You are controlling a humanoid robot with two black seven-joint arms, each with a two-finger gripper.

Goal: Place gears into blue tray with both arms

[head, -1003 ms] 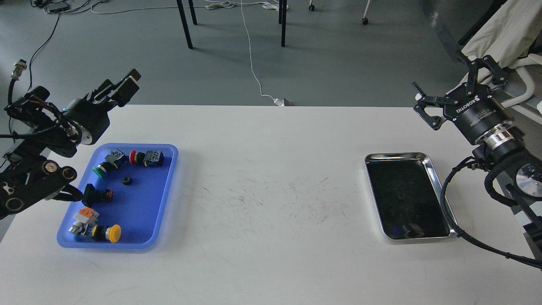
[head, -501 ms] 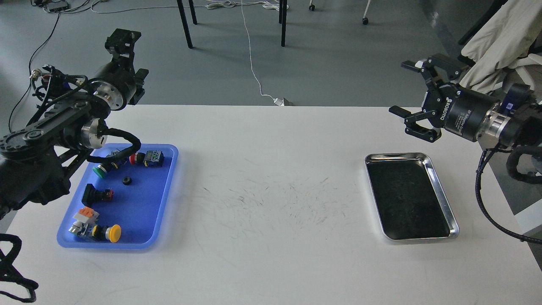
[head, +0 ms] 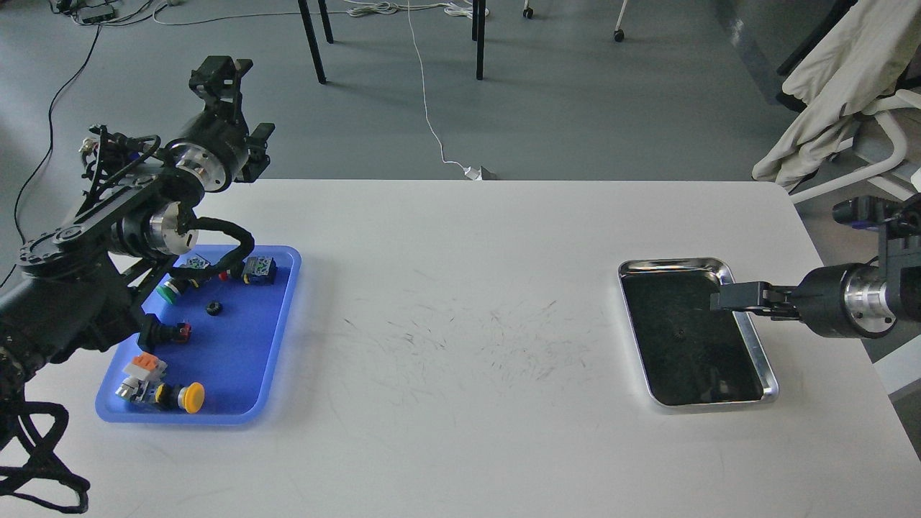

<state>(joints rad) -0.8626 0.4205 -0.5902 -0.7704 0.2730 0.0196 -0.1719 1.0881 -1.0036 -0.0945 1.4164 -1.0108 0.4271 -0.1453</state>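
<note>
Both of my arms have moved since a moment ago. My right gripper [head: 723, 297] has dropped from up high and now points mostly down, at a tilt, low over the right rim of the steel tray [head: 761, 344]. I see it from the side, so I cannot tell if its fingers are apart or together. My left gripper [head: 230, 93] has shifted a little and sits high past the back edge of the counter [head: 460, 432], well away from anything. It is dark, but I can see that its fingers are wide apart.

One gear [head: 213, 308] lies in the blue tray [head: 237, 360], near the middle, among the push-buttons [head: 183, 397]. A tiny dark speck [head: 680, 333] sits on the steel tray. It may be another gear, but it is too small to be sure.

I think the step now is to reach for that speck. To do it well, I should tip my right gripper straight down, open it wide, come straight down over the speck and close gently so it does not slide away.
</note>
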